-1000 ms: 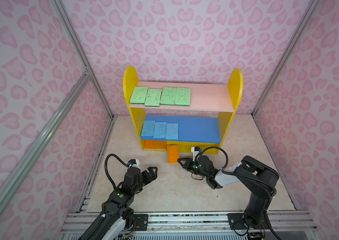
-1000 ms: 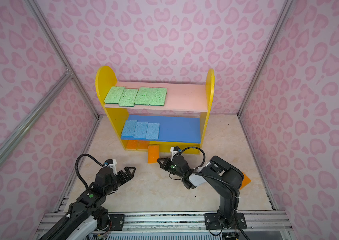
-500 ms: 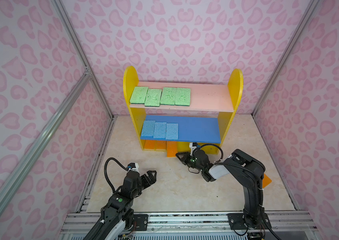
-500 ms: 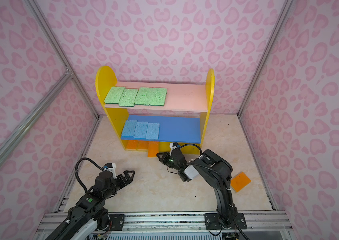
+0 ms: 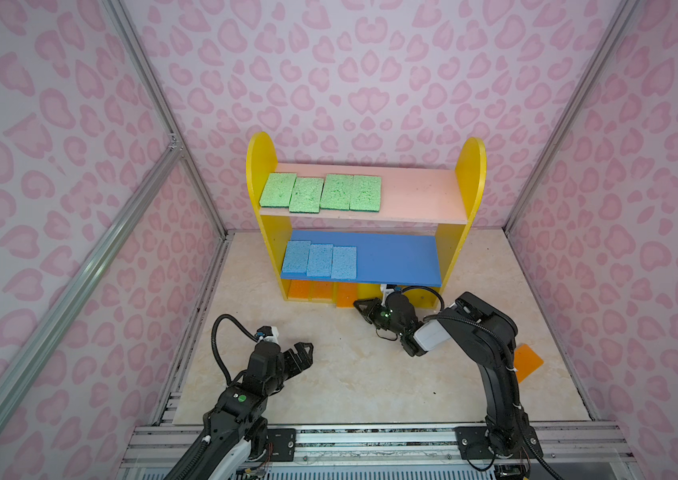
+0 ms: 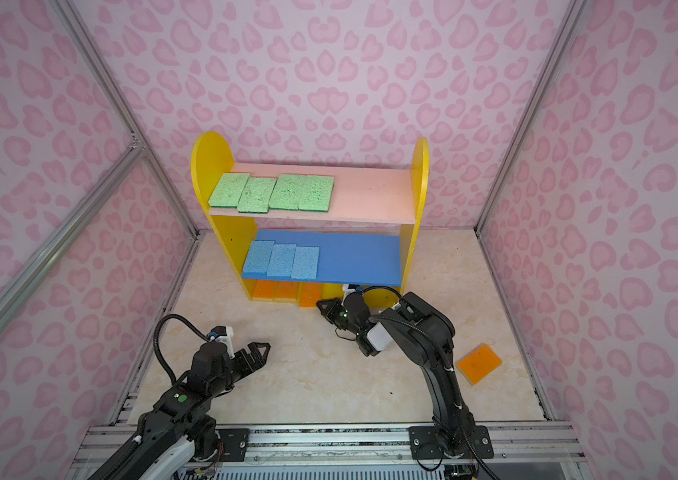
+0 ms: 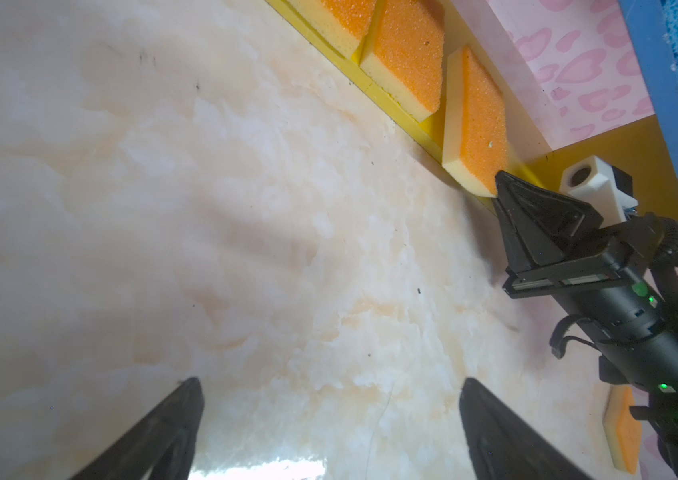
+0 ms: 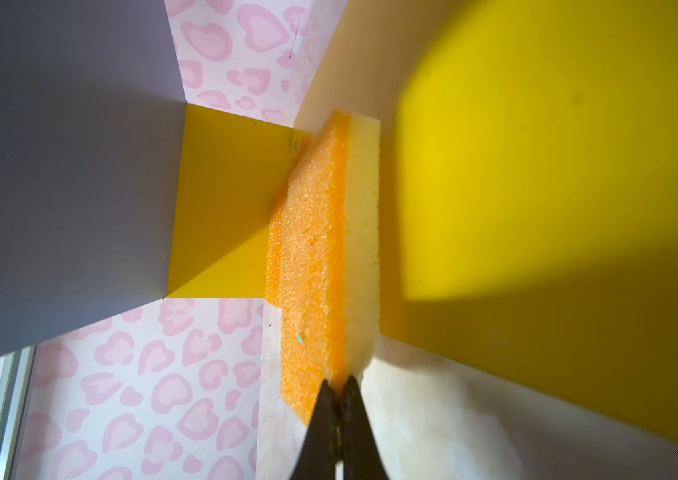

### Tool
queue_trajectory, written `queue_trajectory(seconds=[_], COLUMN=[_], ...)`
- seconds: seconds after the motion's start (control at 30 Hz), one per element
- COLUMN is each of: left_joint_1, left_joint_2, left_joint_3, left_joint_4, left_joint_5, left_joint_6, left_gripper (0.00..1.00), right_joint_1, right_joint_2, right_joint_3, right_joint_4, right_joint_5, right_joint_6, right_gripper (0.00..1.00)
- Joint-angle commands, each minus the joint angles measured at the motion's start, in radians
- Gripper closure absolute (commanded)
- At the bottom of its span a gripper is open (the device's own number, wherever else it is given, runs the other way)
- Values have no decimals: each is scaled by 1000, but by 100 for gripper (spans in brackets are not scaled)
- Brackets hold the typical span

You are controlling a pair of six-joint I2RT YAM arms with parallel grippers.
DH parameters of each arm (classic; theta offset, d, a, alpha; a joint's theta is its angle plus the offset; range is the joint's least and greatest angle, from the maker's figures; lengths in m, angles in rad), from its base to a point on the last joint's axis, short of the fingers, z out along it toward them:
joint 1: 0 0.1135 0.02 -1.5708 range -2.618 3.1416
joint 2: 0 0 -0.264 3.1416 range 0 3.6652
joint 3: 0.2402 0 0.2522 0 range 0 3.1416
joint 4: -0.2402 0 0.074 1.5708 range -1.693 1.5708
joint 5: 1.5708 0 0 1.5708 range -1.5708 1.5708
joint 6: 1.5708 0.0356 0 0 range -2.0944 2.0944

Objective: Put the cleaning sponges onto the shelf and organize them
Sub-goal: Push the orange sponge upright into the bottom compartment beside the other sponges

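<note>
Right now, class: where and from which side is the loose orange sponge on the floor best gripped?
Probably from straight above, jaws across two opposite side edges: the orange sponge lies flat on the floor, turned cornerwise, its edges clear, so the wrist must rotate to match.

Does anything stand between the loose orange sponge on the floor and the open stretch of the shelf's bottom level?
Yes: the right arm stands between the loose orange sponge and the shelf. Its right gripper is shut, with its tips against the third orange sponge at the bottom level's front.
</note>
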Motion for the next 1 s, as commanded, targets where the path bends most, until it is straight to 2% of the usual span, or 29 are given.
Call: queue_trajectory(seconds=[0.0, 0.47, 0.77, 0.97], left_joint_1=[2, 3, 3, 3], left_joint_2=[5, 5, 1, 2], left_joint_3=[-1, 0, 1, 4], left_joint_4=[44, 45, 39, 36], left_joint_5=[-11, -12, -12, -11], left_joint_6=[11, 17, 16, 19], left_gripper=[3, 3, 3, 3], right_joint_1=[-5, -18, -20, -20], right_joint_2=[27, 76, 104, 105], right_joint_3=[6, 82, 124, 139], right_joint_4=[57, 31, 31, 21], right_joint_5=[7, -9, -15, -26], right_joint_6=[15, -3, -5, -19], right_gripper=[96, 96, 90, 73])
